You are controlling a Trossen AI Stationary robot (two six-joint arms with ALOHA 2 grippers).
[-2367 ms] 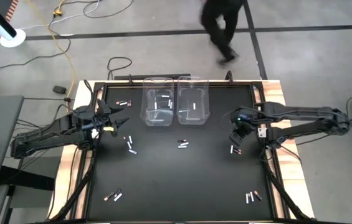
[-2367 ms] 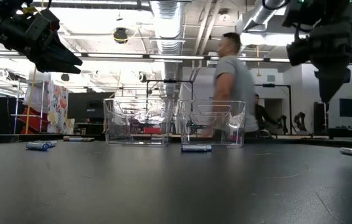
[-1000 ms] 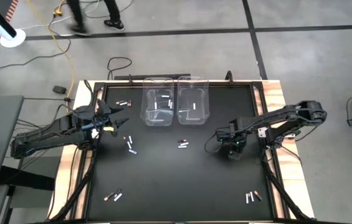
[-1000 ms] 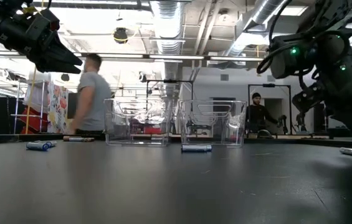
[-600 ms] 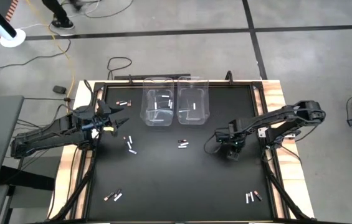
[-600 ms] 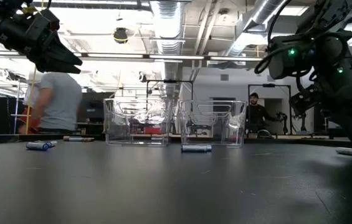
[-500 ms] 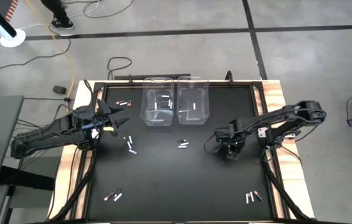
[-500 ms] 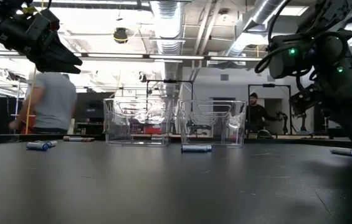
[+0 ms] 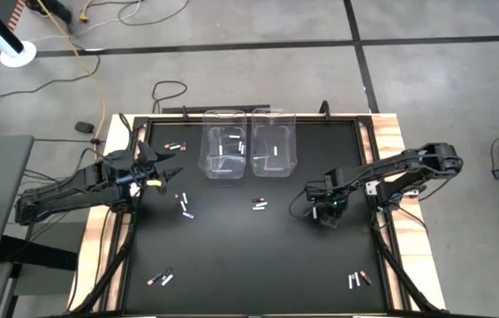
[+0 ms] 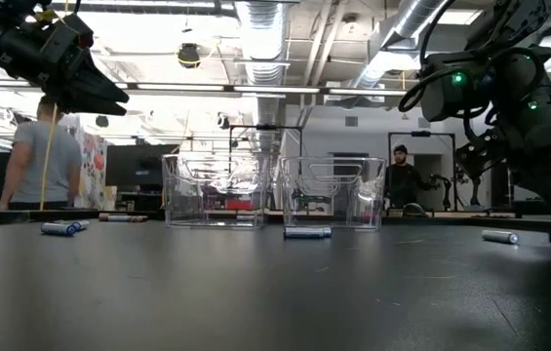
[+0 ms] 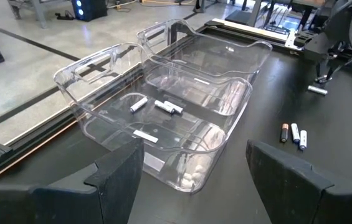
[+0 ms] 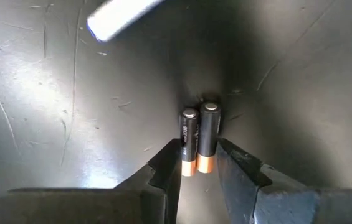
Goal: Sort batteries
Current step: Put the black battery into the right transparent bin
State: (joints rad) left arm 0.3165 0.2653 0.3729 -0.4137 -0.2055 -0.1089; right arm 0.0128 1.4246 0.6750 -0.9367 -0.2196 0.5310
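My right pincer (image 12: 199, 163) down on black tabletop (image 9: 258, 256), fingers open around two side-by-side black-and-copper slim cylinder batteries (image 12: 199, 138). White cylinder battery (image 12: 121, 17) lies just beyond. My left pincer (image 11: 194, 174) spread apart, hovering before two clear plastic bins (image 11: 163, 112).

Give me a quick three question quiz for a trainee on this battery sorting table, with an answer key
1. True or false: the right gripper is down at the mat with two copper-and-black batteries between its fingertips.
2. Which has batteries inside in the left wrist view: A, the nearer clear bin, or B, the farther clear bin?
3. Fill in: the left gripper hangs with its jaws ____.

Key: 1 true; 2 A, the farther one shows none there; 3 open.
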